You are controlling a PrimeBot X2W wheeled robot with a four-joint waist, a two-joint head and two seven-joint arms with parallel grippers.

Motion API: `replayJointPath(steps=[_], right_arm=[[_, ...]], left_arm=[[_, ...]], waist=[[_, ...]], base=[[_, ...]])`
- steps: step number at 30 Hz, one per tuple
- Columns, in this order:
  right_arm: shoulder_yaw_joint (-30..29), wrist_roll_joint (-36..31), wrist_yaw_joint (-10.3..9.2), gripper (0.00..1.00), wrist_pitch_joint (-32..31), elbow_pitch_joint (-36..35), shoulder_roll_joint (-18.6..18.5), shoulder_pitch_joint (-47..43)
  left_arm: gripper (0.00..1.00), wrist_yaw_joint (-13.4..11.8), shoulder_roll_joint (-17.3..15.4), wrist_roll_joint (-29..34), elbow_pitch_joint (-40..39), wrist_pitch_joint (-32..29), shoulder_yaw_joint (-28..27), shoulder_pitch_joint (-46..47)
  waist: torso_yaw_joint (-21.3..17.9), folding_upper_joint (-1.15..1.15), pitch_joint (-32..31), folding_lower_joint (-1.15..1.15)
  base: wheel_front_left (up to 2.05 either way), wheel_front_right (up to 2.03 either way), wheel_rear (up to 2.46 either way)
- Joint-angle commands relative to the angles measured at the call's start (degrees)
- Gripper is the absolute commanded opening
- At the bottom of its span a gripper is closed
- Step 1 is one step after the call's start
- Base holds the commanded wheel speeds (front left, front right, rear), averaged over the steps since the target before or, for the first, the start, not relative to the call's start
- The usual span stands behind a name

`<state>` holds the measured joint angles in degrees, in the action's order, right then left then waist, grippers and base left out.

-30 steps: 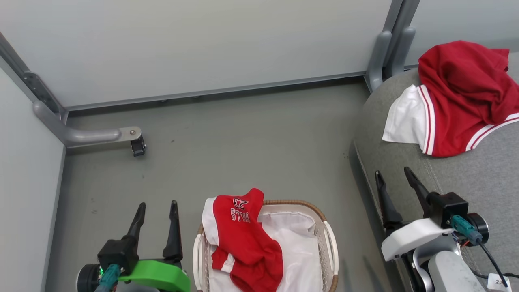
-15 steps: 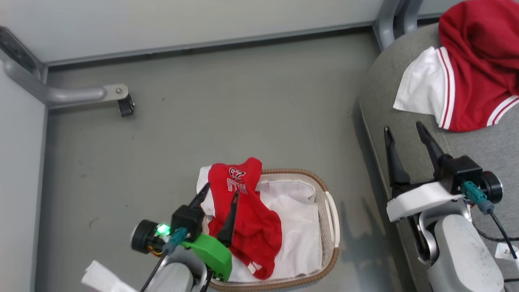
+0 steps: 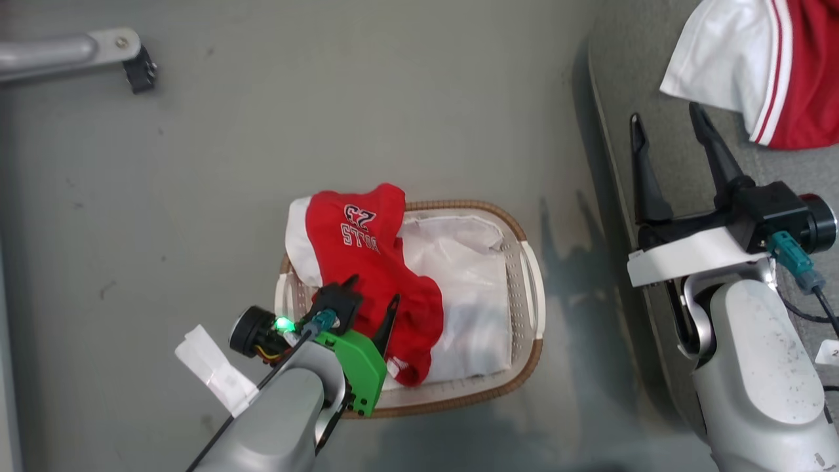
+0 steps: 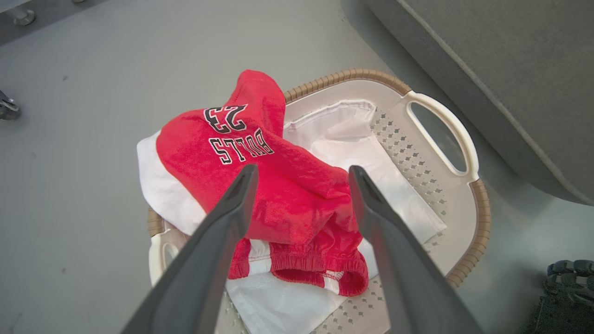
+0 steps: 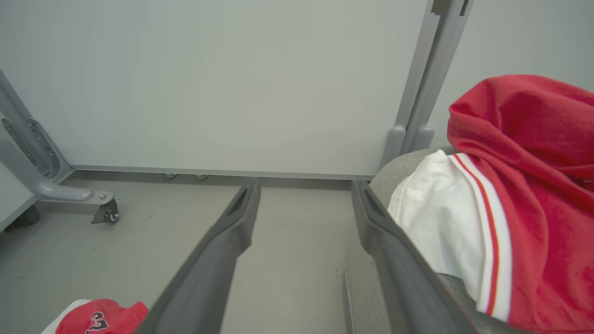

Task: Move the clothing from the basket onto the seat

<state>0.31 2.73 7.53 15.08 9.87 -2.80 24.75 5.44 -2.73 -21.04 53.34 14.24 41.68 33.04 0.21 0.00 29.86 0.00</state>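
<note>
A white basket (image 3: 532, 288) with a brown rim is seen on the floor (image 3: 328, 98). A white liner (image 3: 475, 295) is spread inside it. On the liner a red piece of clothing (image 3: 367, 262) is laid, and "BULLS 23" is printed on it. One end of the red piece, with a white panel, is hung over the rim on the side away from the seat (image 3: 629, 72). The other end, with a stretchy band and a white stripe, is kept inside the basket.

The left hand (image 3: 373, 292) is held over the basket, just above the red piece. Its two fingers are spread wide and nothing is held between them. It cannot be told if the tips touch the cloth.

The grey seat is found near the basket, with a strip of floor between them. A second piece (image 3: 796, 72), red with a white panel and red stripes, is laid on the seat.

The right hand (image 3: 665, 113) is held over the seat's edge, near the second piece but apart from it. Its fingers are spread wide too, and nothing is held.
</note>
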Motion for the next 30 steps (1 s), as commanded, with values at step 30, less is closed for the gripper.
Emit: replayJointPath(steps=[30], right_arm=[[3.7,3.8,-0.08,1.0,0.1,-5.1,-0.2,8.8]], left_arm=[[1.0,-11.0,-0.3,-24.0,9.1,-6.0,16.6,17.2]], waist=[[-7.8,0.0,22.1,0.0]], base=[[0.0,0.0,0.0]])
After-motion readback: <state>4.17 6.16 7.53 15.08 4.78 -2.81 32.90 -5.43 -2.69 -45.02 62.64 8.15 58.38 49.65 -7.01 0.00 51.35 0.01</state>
